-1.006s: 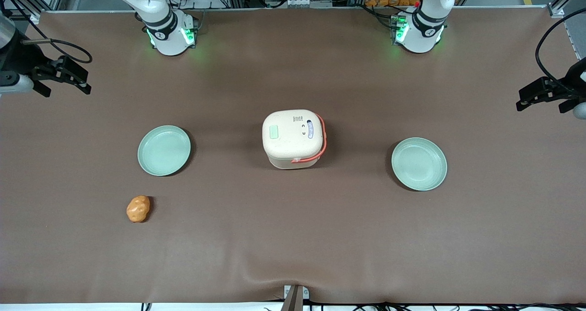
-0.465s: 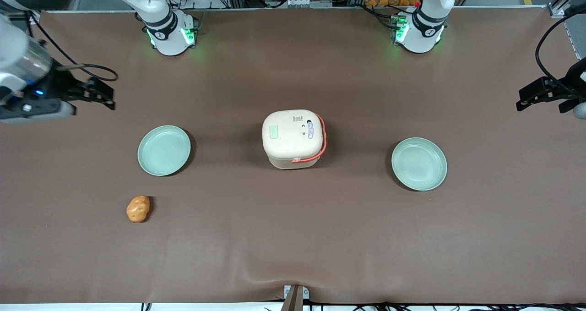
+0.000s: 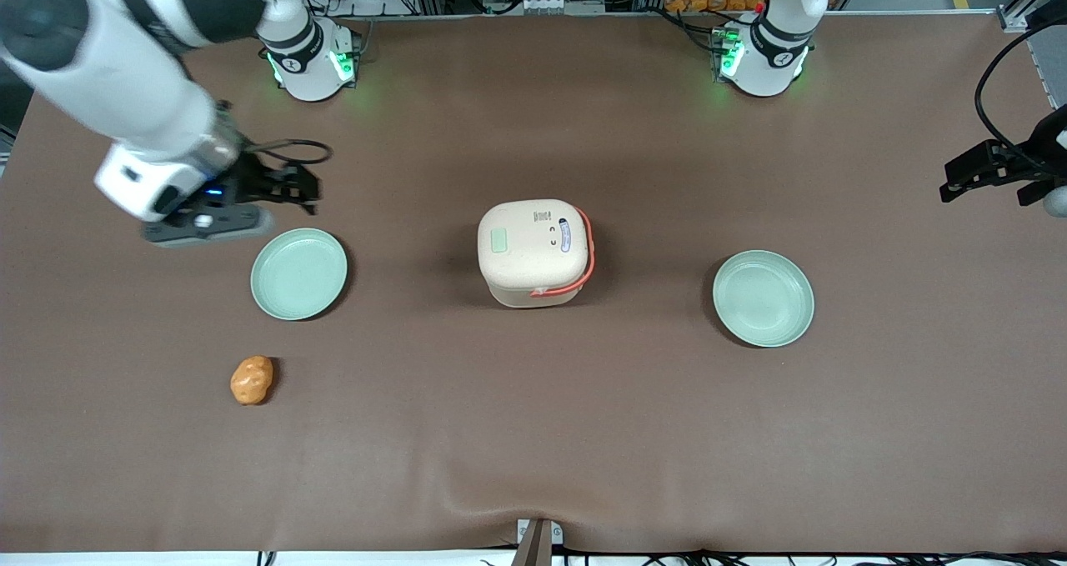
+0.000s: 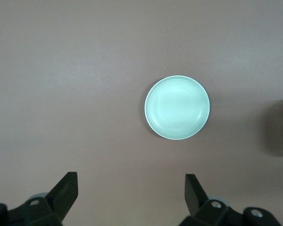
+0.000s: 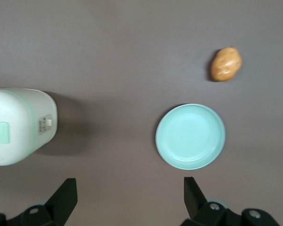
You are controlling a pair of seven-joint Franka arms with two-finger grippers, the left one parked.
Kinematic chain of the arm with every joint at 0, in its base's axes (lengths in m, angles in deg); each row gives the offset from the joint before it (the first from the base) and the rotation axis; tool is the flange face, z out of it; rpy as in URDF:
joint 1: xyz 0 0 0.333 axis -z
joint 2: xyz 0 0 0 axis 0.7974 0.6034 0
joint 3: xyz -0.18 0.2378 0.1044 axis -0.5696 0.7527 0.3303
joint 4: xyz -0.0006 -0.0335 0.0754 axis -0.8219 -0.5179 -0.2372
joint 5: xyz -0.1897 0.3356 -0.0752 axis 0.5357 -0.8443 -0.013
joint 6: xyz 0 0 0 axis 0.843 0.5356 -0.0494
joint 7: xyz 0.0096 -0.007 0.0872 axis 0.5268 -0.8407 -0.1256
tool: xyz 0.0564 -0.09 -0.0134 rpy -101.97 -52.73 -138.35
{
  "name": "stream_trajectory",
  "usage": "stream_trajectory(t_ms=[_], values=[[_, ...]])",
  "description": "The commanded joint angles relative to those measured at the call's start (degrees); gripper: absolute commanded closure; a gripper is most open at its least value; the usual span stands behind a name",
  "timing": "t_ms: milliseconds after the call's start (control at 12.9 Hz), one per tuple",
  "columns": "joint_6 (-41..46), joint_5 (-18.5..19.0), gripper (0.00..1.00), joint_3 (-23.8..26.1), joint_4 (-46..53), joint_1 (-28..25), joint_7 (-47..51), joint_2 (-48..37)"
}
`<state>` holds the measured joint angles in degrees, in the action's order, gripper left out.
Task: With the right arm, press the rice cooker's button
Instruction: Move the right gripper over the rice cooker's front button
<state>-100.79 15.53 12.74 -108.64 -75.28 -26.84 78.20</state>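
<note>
At mid-table stood the cooker point(image 3: 534, 252), lid shut, its orange handle point(image 3: 586, 257) on the side toward the parked arm's end. The gripper point(image 3: 298, 189) of the right arm point(image 3: 125, 66) hung in the air well apart from the cooker, toward the working arm's end, its jaws spread with nothing between them. Just beside the gripper, nearer the front camera, lay a green plate point(image 3: 298, 273); a potato point(image 3: 251, 380) lay nearer still. A second plate point(image 3: 763, 298) sat past the cooker, toward the parked arm's end.
</note>
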Motion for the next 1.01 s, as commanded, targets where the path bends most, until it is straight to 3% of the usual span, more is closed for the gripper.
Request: stream_trajectory(t_ms=[0,232,619,929], values=[[0.3,0.4,0.00,-0.5,3.0,-3.9,7.1,3.4],[-0.9,0.3,0.01,-0.5,3.7,-6.9,11.7,5.7],[-1.2,0.3,0.75,-0.5,7.8,-12.6,18.4,11.5],[-5.2,0.1,0.99,-0.4,8.1,-14.6,21.8,14.6]])
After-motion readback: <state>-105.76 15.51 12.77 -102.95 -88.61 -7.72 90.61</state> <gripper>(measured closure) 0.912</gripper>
